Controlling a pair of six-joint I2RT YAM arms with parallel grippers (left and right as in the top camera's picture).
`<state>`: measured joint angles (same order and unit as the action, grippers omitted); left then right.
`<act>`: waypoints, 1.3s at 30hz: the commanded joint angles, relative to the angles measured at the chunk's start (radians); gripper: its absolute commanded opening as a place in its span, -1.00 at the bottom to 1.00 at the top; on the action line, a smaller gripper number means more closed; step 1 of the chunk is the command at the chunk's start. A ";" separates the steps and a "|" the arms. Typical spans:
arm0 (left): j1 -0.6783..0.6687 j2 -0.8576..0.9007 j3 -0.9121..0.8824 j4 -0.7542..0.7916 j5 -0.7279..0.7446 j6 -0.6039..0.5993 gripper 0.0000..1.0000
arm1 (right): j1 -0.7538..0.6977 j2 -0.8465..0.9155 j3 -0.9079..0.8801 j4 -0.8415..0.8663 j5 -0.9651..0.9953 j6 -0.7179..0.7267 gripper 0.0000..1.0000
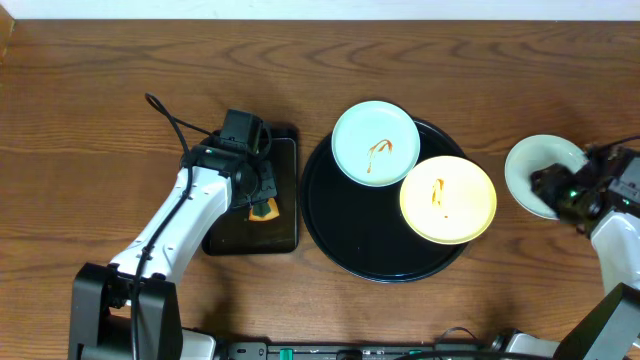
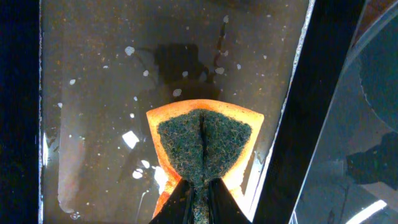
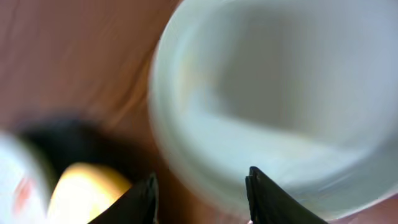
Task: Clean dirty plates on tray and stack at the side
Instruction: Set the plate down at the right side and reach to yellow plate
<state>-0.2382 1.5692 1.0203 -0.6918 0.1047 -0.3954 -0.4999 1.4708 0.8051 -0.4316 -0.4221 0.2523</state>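
Looking down at a wood table (image 1: 100, 60) first, filling the whole overhead view. Then got the big round tray (image 1: 340, 225), glossy black w/ raised rim, roughly mid-table, a bit to the right. Just left of that, seeing a small rect tray (image 1: 235, 238), also black, wet-looking w/ droplets and specks all over in the left wrist view. On to the plates: spotting a mint plate (image 1: 375, 143) on the big tray's far-left part, lapping over the rim, and a yellow plate (image 1: 448, 199) on the right part, lapping over too. Can't tell if those two actually touch. Found a third plate (image 1: 530, 165), pale mint, off the tray, sitting on the table at the right. Right gripper (image 3: 200, 180) over that plate, jaws apart w/ a clear gap, rim just ahead of the gap; too blurry to say whether touching. Left gripper (image 2: 198, 186) over the small tray, jaws squeezed together on a sponge (image 2: 205, 140), orange w/ dark green scrub side, folded in the pinch. Smallest bits: orange-brown sauce squiggle (image 1: 379, 152) on the mint plate, another on the yellow.
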 commanded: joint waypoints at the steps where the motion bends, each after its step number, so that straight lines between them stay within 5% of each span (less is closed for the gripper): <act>1: 0.004 0.006 -0.010 -0.002 -0.012 0.001 -0.84 | 0.043 -0.006 0.014 -0.095 -0.186 -0.131 -0.10; 8: 0.004 0.006 -0.010 -0.003 -0.012 0.001 -0.84 | 0.138 -0.006 -0.023 -0.216 -0.034 -0.150 -0.13; 12: 0.004 0.006 -0.010 -0.005 -0.012 0.002 -0.84 | 0.164 -0.006 -0.029 -0.217 -0.018 -0.147 -0.54; 23: 0.004 0.006 -0.010 -0.007 -0.012 0.002 -0.84 | 0.227 -0.006 -0.030 -0.309 0.079 -0.118 -0.59; 39: 0.004 0.006 -0.010 -0.007 -0.012 0.001 -0.83 | 0.252 -0.006 -0.030 -0.520 0.078 -0.111 -0.97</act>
<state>-0.2382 1.5692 1.0203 -0.6964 0.1047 -0.3954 -0.2615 1.4708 0.7818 -0.9340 -0.3531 0.1379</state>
